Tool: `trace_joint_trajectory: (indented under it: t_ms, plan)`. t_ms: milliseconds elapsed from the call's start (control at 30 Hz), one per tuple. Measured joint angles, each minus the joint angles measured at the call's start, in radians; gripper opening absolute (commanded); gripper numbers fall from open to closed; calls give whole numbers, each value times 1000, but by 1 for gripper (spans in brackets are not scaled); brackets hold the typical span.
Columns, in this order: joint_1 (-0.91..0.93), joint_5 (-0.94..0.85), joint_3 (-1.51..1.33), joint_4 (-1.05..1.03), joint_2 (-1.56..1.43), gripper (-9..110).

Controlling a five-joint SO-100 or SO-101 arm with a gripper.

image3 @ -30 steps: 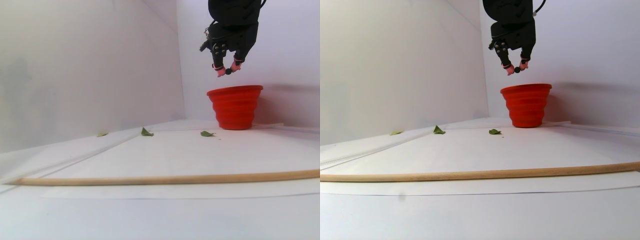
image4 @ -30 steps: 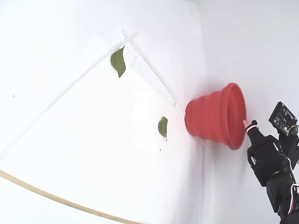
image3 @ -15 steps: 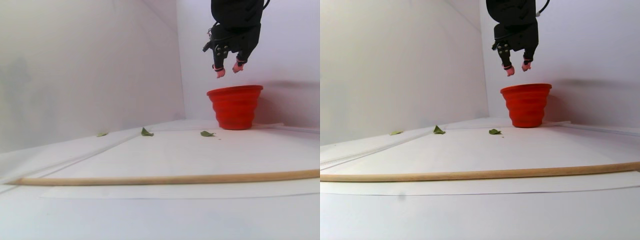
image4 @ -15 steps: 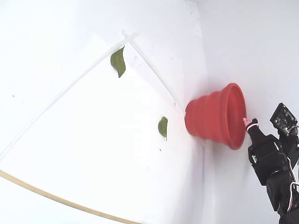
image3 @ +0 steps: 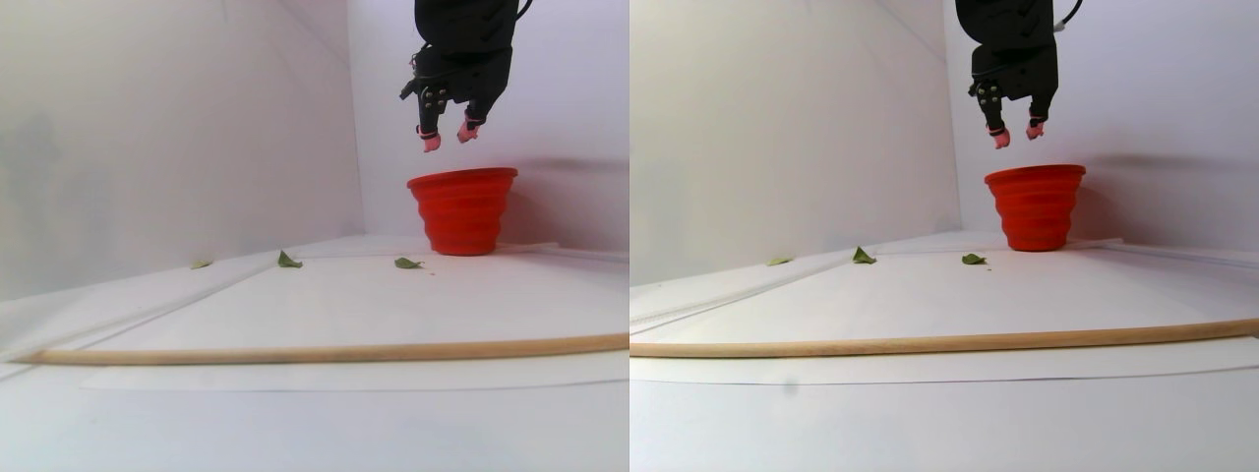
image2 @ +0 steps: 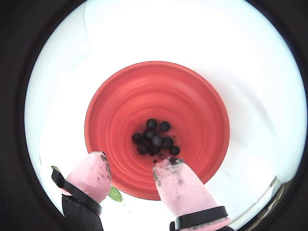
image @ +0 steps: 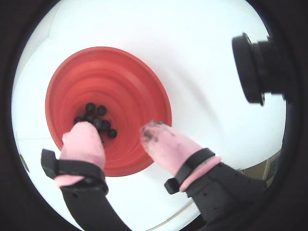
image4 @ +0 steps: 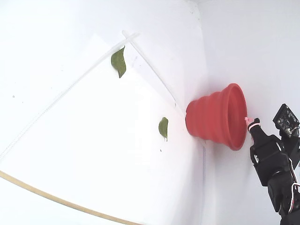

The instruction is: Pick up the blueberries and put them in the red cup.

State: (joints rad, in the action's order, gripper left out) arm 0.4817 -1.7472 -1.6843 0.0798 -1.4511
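Blueberries (image2: 155,138) lay clustered at the bottom of the red cup (image2: 202,115), directly beneath the gripper (image2: 130,168). Its pink-capped fingertips (image: 166,142) stood parted with nothing between them, hanging above the cup's rim and clear of it in the stereo pair view (image3: 446,135). Green leaves (image3: 406,263) rested on the white table (image3: 325,305) below and to the left of the gripper, with a wooden dowel (image3: 325,349) nearer the camera.
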Motion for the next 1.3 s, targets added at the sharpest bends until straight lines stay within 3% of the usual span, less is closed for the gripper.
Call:
trace_joint_trajectory:
  t_ms: [1300]
  plan:
    - [-137, 281, -313, -222, -453, 17]
